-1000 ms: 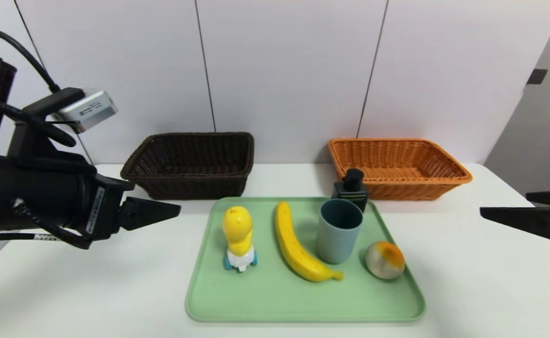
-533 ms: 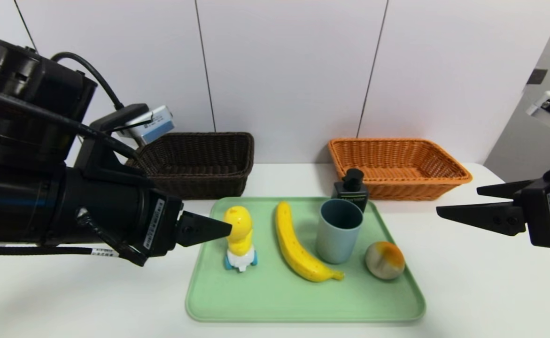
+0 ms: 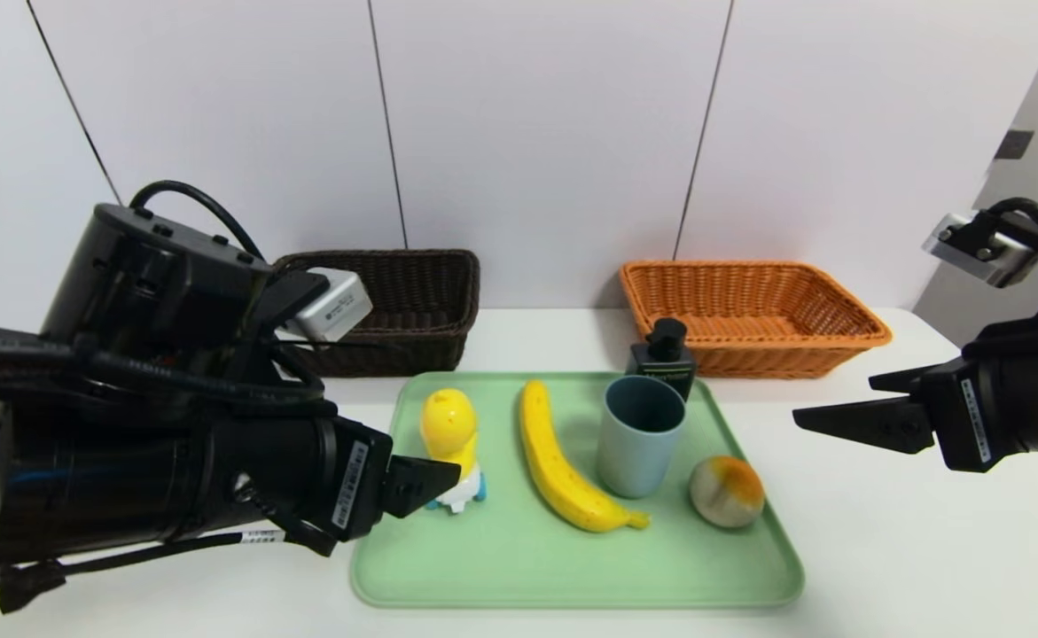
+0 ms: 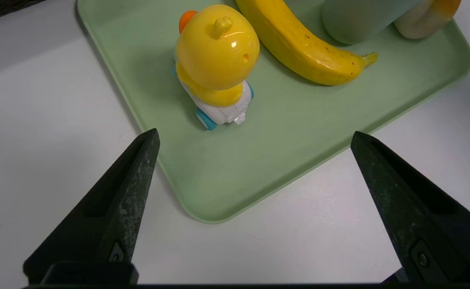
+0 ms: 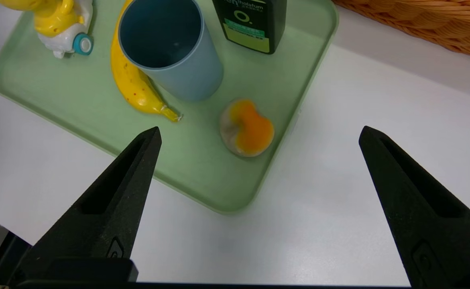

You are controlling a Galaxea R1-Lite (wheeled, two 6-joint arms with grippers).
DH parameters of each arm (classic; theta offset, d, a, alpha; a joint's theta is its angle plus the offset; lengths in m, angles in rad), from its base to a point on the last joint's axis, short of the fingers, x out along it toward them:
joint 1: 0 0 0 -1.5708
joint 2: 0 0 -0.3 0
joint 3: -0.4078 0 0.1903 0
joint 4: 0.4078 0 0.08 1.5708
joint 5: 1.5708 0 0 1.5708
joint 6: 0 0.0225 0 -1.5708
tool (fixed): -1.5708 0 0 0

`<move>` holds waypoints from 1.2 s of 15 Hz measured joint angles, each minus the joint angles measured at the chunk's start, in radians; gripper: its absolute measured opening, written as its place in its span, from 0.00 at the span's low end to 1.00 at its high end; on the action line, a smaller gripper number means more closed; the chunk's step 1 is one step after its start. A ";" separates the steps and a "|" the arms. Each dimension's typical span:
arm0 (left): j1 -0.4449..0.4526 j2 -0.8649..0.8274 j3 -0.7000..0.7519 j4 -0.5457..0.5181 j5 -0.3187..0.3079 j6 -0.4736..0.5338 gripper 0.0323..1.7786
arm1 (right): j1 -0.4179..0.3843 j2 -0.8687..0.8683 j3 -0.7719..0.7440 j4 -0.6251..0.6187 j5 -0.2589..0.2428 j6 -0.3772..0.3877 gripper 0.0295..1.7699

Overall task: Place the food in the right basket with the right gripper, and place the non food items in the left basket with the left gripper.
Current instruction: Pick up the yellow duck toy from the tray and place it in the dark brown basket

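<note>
Held wide apart with nothing between its fingers, the left gripper (image 4: 255,130) is seen above the left front part of the tray (image 3: 572,571), its near finger hiding part of the toy (image 3: 449,425) in the head view. The right gripper (image 5: 262,127) is likewise spread wide and empty, and is held up to the right of the tray, near its right edge.

On the tray, the toy is placed toward the left side, upright on its white base with blue wheels. The banana (image 3: 563,478) is laid near the tray's middle, its stem end pointed toward the front right. The cup (image 3: 641,439) is stood upright on the tray just right of the banana, its open mouth facing up. The bottle (image 3: 663,363) is set upright at the tray's back right, behind the cup, and its lower part is hidden by the cup in the head view. The fruit (image 3: 727,492), pale with an orange top, is placed by the tray's right edge.

Behind the tray, two baskets are set on the table (image 3: 882,549): the dark basket (image 3: 421,301) at its back left, partly covered by the left arm, and the orange basket (image 3: 753,306) at its back right.
</note>
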 joint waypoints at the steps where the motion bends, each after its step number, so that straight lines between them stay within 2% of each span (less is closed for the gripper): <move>1: -0.021 -0.001 0.038 -0.055 0.030 0.001 0.95 | 0.000 0.008 0.000 0.000 0.000 0.000 0.96; 4: -0.061 0.002 0.147 -0.211 0.113 0.008 0.95 | -0.001 0.029 0.008 0.000 0.000 0.001 0.96; 8: -0.072 0.011 0.257 -0.366 0.121 0.010 0.95 | -0.001 0.043 0.012 0.000 0.000 -0.001 0.96; 9: -0.073 0.022 0.292 -0.432 0.121 0.010 0.95 | -0.001 0.045 0.012 0.000 -0.001 -0.002 0.96; 11: -0.074 0.066 0.373 -0.602 0.121 0.010 0.95 | -0.001 0.046 0.012 0.000 -0.001 -0.003 0.96; 15: -0.074 0.230 0.505 -1.019 0.122 0.033 0.95 | -0.001 0.046 0.013 0.000 -0.001 -0.003 0.96; 17: -0.074 0.302 0.533 -1.193 0.152 0.053 0.95 | -0.002 0.046 0.015 0.001 -0.001 -0.003 0.96; 18: -0.072 0.328 0.539 -1.240 0.178 0.065 0.95 | -0.003 0.046 0.018 0.001 -0.001 -0.003 0.96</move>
